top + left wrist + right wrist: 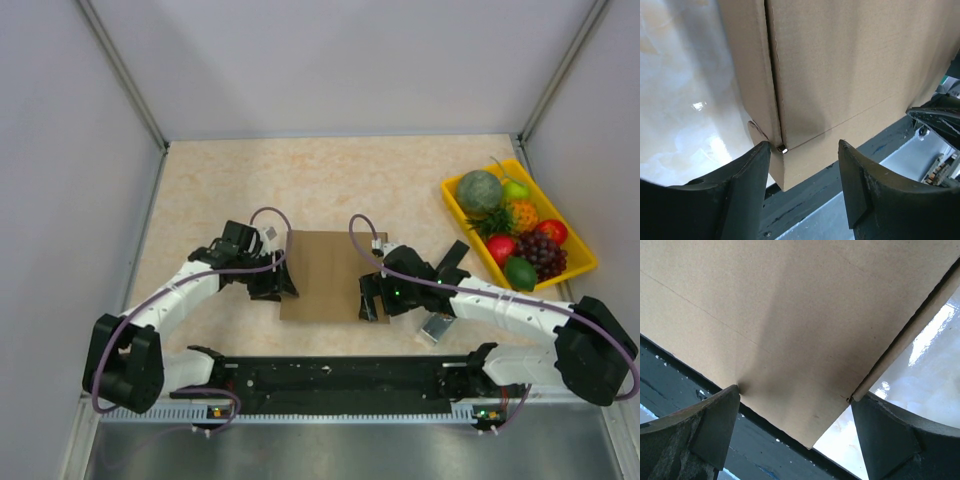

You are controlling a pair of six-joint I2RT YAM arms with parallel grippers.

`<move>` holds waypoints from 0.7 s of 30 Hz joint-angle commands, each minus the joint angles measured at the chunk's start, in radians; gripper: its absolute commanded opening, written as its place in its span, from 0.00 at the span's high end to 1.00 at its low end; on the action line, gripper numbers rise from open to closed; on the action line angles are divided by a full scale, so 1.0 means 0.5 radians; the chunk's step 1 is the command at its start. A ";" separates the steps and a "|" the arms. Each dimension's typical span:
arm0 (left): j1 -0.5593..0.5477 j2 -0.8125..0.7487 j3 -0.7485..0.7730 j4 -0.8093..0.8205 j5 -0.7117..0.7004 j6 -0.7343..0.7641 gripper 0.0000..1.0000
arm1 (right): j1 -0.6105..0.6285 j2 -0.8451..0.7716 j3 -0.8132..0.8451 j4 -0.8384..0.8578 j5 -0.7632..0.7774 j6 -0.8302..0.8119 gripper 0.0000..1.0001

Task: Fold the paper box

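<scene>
Here, the left gripper [283, 283] stands with jaws apart just left of centre in the overhead frame, its fingers [747, 175] straddling the near-left corner of the paper box [325, 272]; one tip touches the corner fold and nothing is clamped. The right gripper [371, 301] mirrors it just right of centre and slightly lower. It too is spread wide, with the box's near-right corner showing between its tips in the wrist view. The box lies flat at mid-frame on the beige table [350, 180], squarely between the two arms and about equally near to each. It looks almost square from above, so no long axis stands out. A crease runs across its top panel near the front edge, and a side panel is turned down on the left. The box's near edge sits close to the black rail [330, 375] at the bottom, leaving little room there. Open tabletop stretches toward the top of the frame. The yellow tray [450, 196] of fruit sits well apart at upper right.
</scene>
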 commanded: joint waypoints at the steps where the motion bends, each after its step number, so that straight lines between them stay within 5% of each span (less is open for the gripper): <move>1: 0.005 0.030 0.031 -0.030 0.243 -0.025 0.40 | 0.013 0.017 0.050 0.104 -0.024 -0.003 0.10; 13: 0.014 0.085 0.038 -0.105 0.516 -0.049 0.43 | 0.013 0.075 0.072 0.113 -0.030 -0.015 0.10; 21: 0.024 0.024 -0.094 0.190 0.547 -0.289 0.42 | 0.013 0.078 0.108 0.113 0.004 -0.006 0.10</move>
